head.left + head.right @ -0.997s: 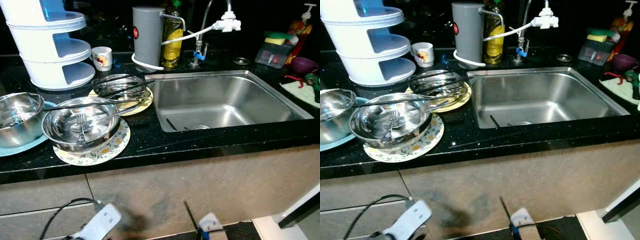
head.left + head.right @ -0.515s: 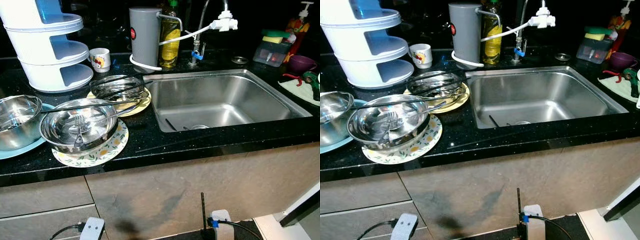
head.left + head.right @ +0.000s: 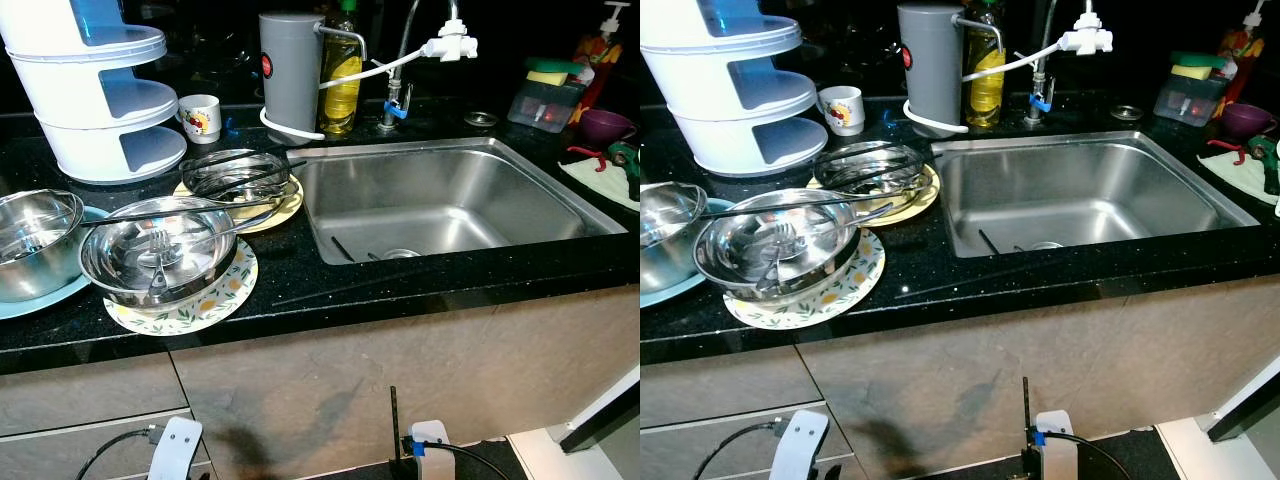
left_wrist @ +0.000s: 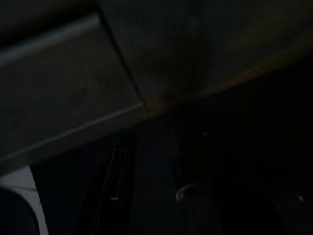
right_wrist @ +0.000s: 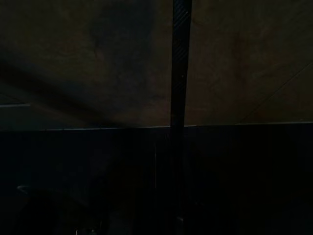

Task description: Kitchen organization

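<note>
While my left gripper point(image 3: 172, 452) and right gripper point(image 3: 395, 440) hang low before the cupboard, jaws' state untellable, the bowls point(image 3: 158, 250) and plates point(image 3: 215, 300) sit unsorted on the counter point(image 3: 330, 290) beside the sink point(image 3: 440, 205), so organizing seems barely begun.

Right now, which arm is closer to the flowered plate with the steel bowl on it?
Left. The left arm hangs low in front of the cabinet, almost straight below the flowered plate. The right arm hangs farther right, below the sink.
</note>
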Available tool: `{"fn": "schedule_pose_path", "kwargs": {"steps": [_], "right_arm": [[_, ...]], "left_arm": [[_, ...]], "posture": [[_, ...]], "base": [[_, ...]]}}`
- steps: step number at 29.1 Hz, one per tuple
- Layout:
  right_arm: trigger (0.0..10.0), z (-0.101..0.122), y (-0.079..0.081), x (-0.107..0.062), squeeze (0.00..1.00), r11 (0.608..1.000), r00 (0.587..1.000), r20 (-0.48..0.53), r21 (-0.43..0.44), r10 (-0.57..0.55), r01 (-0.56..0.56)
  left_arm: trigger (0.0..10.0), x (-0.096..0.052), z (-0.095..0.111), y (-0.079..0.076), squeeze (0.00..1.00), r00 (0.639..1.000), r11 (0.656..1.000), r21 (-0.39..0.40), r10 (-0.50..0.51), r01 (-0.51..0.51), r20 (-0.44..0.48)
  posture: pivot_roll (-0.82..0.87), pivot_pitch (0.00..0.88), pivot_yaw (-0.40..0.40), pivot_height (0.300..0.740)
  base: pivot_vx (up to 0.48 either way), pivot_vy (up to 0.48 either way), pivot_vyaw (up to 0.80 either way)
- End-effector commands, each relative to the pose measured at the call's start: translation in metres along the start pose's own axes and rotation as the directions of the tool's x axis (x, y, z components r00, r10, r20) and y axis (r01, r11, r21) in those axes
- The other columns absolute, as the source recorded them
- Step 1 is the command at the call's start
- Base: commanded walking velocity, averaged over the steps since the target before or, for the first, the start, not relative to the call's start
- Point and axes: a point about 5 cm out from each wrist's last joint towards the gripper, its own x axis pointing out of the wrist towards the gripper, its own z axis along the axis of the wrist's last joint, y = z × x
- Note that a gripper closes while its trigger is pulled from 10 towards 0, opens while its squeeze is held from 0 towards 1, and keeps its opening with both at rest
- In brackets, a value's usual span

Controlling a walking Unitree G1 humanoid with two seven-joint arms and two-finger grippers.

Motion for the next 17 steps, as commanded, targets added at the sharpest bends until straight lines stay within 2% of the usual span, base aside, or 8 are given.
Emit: {"fn": "schedule_pose_path", "kwargs": {"steps": [1, 17], "right_arm": [[10.0, -0.0035, -0.0016, -0.0025, 0.0, 1.0, 1.0, -0.005, 0.001, -0.007, 0.007], [10.0, -0.0041, -0.0005, -0.0028, 0.0, 1.0, 1.0, -0.007, -0.014, 0.004, -0.004]], "left_arm": [[10.0, -0.0008, -0.0089, -0.0039, 0.0, 1.0, 1.0, -0.002, -0.006, 0.006, -0.017], [10.0, 0.0006, -0.0089, -0.0085, 0.0, 1.0, 1.0, -0.014, -0.019, 0.019, 0.001]], "posture": [[-0.06, 0.154, -0.02, 0.74], [-0.06, 0.156, -0.025, 0.74]], "base": [[0.0, -0.322, 0.0], [0.0, -0.396, 0.0]]}}
